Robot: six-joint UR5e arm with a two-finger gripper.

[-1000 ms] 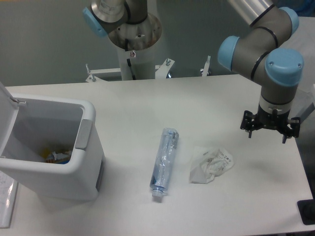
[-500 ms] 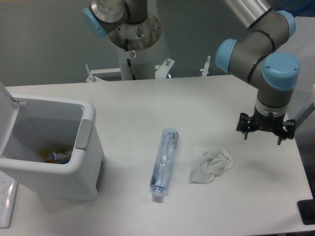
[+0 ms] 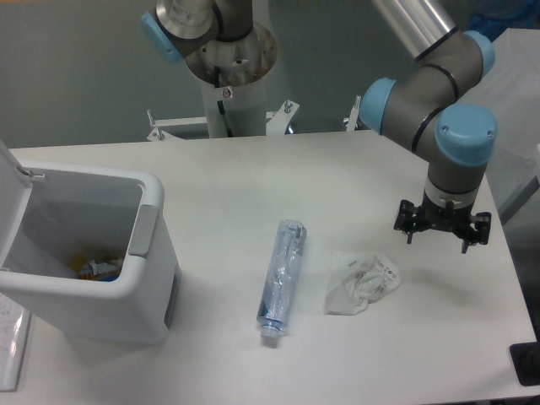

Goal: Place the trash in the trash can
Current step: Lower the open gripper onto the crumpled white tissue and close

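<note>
**Approach phase: gripper closing on the wrapper**

Over the last second the gripper (image 3: 440, 234) has shifted left and slightly toward the wrapper (image 3: 361, 283). It now hangs above the table (image 3: 253, 177), up and to the right of the wrapper, near it but not over it. Nothing else has moved. Judged from this, the arm is lining up for a first pick, and the wrapper is the likelier target. No trash has been lifted yet.

Gripper state: the fingers point down and stand apart, with nothing between them.

Positions:
- The wrapper lies crumpled on the table, right of the bottle (image 3: 282, 277) and clear of it. It has no marked long axis.
- The bottle lies flat near the table centre. Its long axis runs almost front to back, leaning a little. The cap end points toward the front edge, the base toward the rear.
- The bin (image 3: 93, 261) stands at the left, well apart from both items. Its lid (image 3: 10, 202) is swung open, and some coloured scraps show at the bottom.

A pick on the bottle would call for jaws set across its narrow width.
</note>
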